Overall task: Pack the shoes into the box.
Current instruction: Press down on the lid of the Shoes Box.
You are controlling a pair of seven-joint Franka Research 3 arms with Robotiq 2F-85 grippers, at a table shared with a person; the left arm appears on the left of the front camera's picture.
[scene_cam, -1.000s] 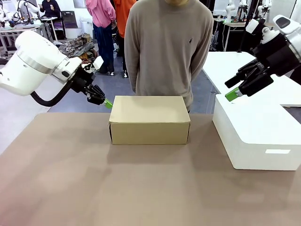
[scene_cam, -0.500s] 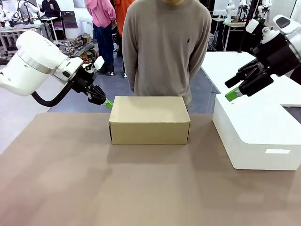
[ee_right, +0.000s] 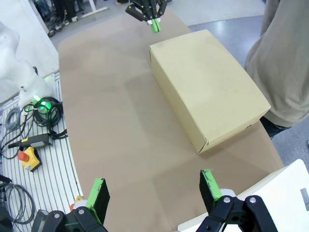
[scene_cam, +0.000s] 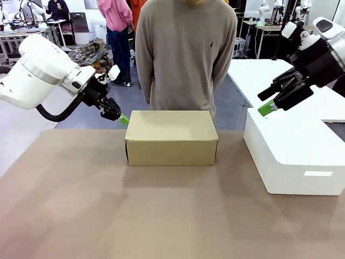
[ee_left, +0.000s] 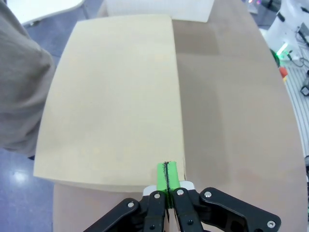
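Observation:
The brown cardboard box (scene_cam: 171, 137) stands closed in the middle of the table, near the far edge; its lid fills the left wrist view (ee_left: 111, 96) and it lies slantwise in the right wrist view (ee_right: 207, 89). The shoes are hidden. My left gripper (scene_cam: 123, 118) is shut with its green pads pressed together and nothing between them, its tips at the box's top left corner (ee_left: 168, 175); from the right wrist camera it appears far off (ee_right: 153, 21). My right gripper (scene_cam: 265, 109) hangs open above the white box, fingers spread wide (ee_right: 153, 192).
A big white rounded box (scene_cam: 294, 151) sits on the table's right side. A person in a grey-brown sweater (scene_cam: 186, 54) stands right behind the cardboard box, arms behind the back. The near half of the brown table (scene_cam: 161, 216) is bare.
Neither arm has moved. The person has shifted slightly to the left.

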